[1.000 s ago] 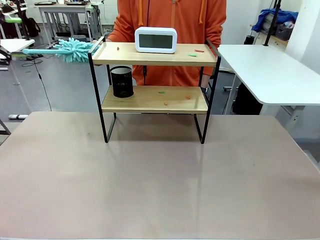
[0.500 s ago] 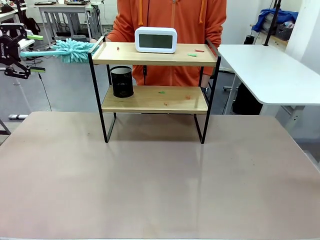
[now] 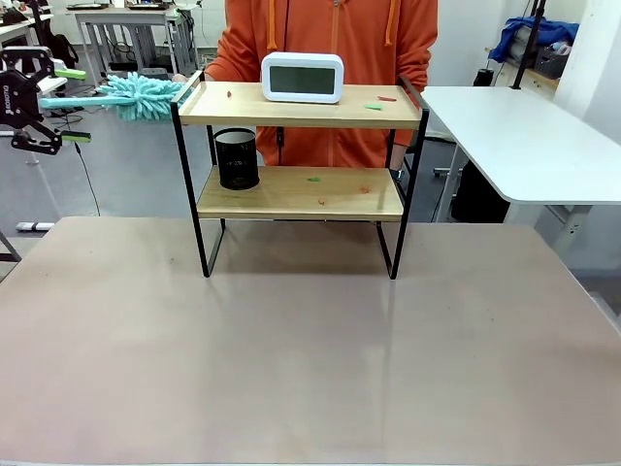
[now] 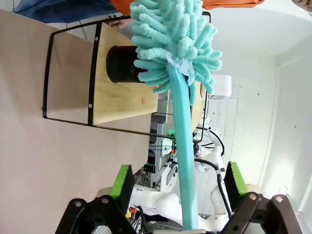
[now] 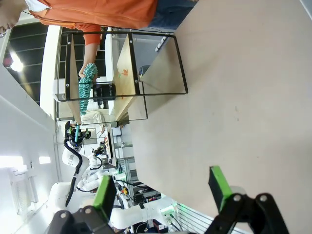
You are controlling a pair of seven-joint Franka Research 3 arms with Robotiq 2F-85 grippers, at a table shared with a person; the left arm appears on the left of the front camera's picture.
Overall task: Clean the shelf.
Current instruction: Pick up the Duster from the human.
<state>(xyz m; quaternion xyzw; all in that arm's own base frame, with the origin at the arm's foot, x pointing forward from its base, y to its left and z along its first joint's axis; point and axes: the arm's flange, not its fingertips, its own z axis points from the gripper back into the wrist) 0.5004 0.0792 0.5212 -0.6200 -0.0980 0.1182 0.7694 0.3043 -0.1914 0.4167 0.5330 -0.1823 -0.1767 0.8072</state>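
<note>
Left jaws: spread, with one green pad (image 4: 122, 181) on each side of the handle (image 4: 186, 161) of a teal duster (image 3: 146, 95). A clear gap shows between each pad and the handle, so no pinch is observed. The handle runs straight out between these jaws, and the fluffy head (image 4: 170, 39) sits well beyond their tips. A person's hand (image 3: 180, 80) shows at the far end of the head; whether it grips the duster cannot be told. The shelf (image 3: 281, 197) stands on the table (image 3: 291, 359) farther ahead of the left jaws, just past the duster head, whose fibres reach the corner of its top board. On that top board, well beyond the jaws, stands a white clock (image 3: 302, 78). On the lower board, at the end nearer the left jaws, stands a black mesh cup (image 3: 237, 158). Small red, green and orange scraps (image 3: 373, 105) lie on both boards. A person in an orange top (image 3: 330, 29) stands behind the shelf, on the side away from both sets of jaws. Right jaws: spread, green pads (image 5: 105, 192) wide apart, nothing between them, bare table below. The shelf lies well ahead of their tips and apart from them.
</note>
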